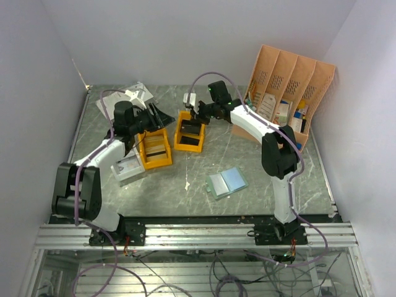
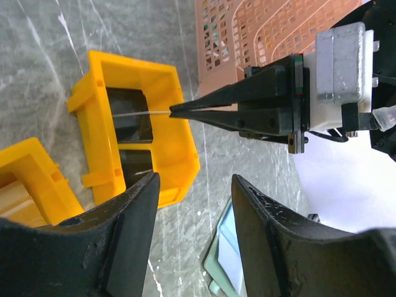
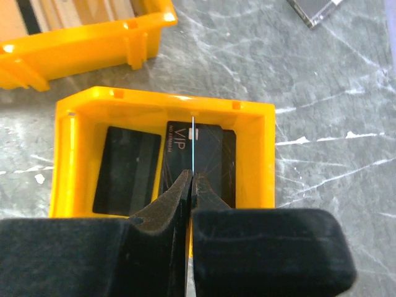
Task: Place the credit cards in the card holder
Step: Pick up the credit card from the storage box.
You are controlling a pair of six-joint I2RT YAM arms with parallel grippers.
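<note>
Grey-green card holder well apart from right pincer.

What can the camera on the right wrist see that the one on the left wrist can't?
Only the right wrist view looks straight down on a black card printed VIP, lying flat in the yellow bin. Only the left wrist view shows the peach organiser, a corner of the open card holder, and the right claw from the side. Both show that bin, a second yellow bin beside it, and the thin card pinched edge-on in the shut right claw.
</note>
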